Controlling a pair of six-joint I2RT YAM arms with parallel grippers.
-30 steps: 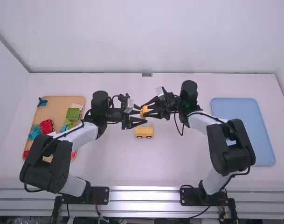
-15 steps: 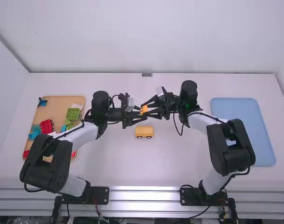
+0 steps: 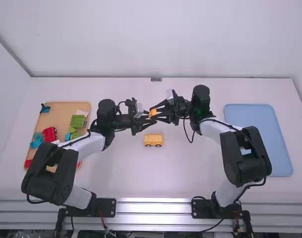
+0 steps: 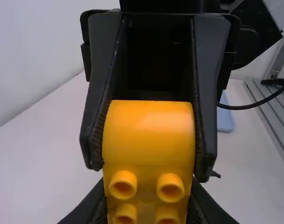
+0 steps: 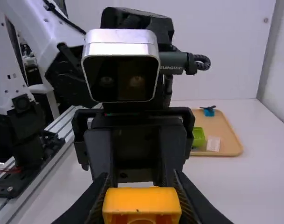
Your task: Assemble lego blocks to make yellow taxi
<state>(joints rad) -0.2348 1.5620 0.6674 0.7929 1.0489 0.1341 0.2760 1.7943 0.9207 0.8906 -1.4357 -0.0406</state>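
In the high view, the left gripper [image 3: 149,117] and right gripper [image 3: 158,114] meet above the middle of the table, with a small yellow-orange block [image 3: 153,113] between them. The block [image 4: 148,128] has a smooth rounded side and round studs. The right gripper grips it by two sides, and the left gripper [image 4: 148,205] has its fingers closed on it too. In the right wrist view, the right gripper [image 5: 142,205] is shut on the same block [image 5: 142,200]. A yellow wheeled car piece [image 3: 153,140] stands on the table just nearer the bases.
At the left lies an orange tray [image 3: 61,112] with red, green and blue blocks, partly under the left arm. A blue tray [image 3: 260,141] lies at the right, beside the right arm.
The left gripper's fingers have drawn together around the block, and that gripper has shifted slightly. The right gripper has hardly moved and keeps its hold. The car piece has not moved.
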